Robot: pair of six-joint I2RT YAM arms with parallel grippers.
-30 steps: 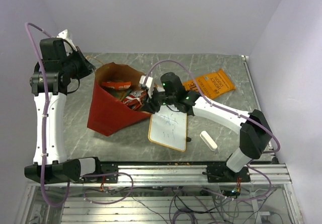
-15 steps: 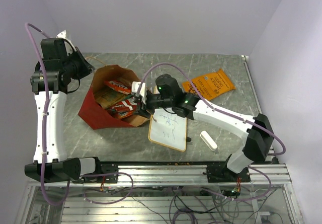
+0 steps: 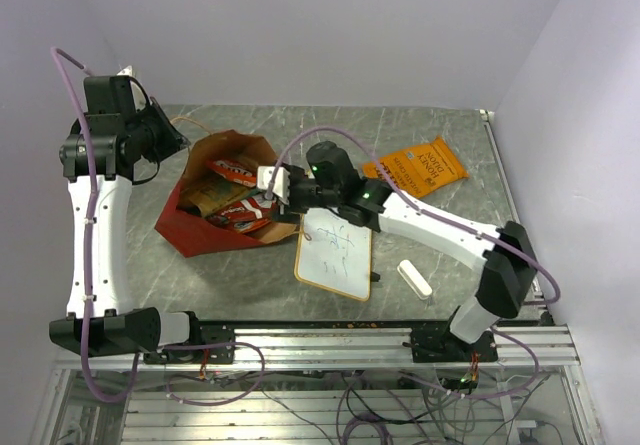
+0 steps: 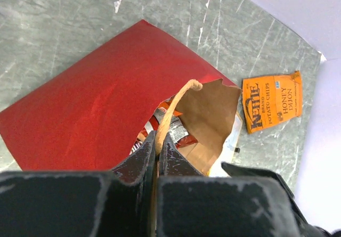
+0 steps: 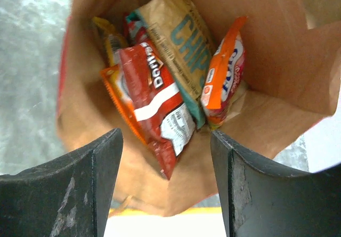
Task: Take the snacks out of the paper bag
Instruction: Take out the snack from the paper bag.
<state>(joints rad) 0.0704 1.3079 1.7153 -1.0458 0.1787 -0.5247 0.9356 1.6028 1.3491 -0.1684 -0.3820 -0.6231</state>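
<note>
Snacks (image 5: 160, 109) inside paper bag (image 5: 272, 61), right pincer (image 5: 165, 137) spread

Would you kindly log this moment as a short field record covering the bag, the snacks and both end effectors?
paper bag: tilted, mouth open
snacks inside: red packet, brown packet, orange-and-white packet, yellow packet
snacks outside: orange Kettle chip packet, flat on the table
left end effector: shut on the bag's string handle
right end effector: open at the bag's mouth, holding nothing
other items: whiteboard, white eraser
</note>
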